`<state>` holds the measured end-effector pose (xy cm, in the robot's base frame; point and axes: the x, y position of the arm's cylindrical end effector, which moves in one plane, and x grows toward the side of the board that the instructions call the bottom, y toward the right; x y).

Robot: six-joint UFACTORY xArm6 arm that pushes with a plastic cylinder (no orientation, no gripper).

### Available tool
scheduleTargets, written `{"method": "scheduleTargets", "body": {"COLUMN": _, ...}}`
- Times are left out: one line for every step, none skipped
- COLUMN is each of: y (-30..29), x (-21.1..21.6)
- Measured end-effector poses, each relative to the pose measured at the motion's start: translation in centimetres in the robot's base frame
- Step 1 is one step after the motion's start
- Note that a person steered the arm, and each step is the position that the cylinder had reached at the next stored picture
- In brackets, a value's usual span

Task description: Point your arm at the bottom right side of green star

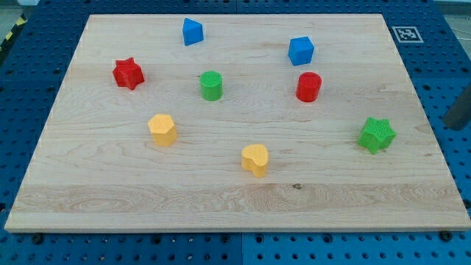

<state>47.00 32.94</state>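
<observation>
The green star [377, 135] sat near the view's right edge of the wooden table [221, 199], below and right of the red cylinder [309, 86], while the rod entered at the far right, its tip in view and any hand unseen.

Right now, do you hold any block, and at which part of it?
Nothing is held. My rod only pushes, and my tip stands off the board at the view's right edge, apart from the green star and touching no block.

Open board around green star [377, 135]
</observation>
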Motion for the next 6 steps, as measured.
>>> {"method": "scheduleTargets", "body": {"y": -0.2, "x": 2.4}}
{"method": "scheduleTargets", "body": {"y": -3.4, "x": 5.9}}
{"method": "scheduleTargets", "body": {"y": -6.6, "x": 6.0}}
{"method": "scheduleTargets", "body": {"y": -8.5, "x": 5.3}}
{"method": "scheduleTargets", "body": {"y": -8.5, "x": 5.1}}
{"method": "scheduleTargets", "body": {"y": -8.5, "x": 3.0}}
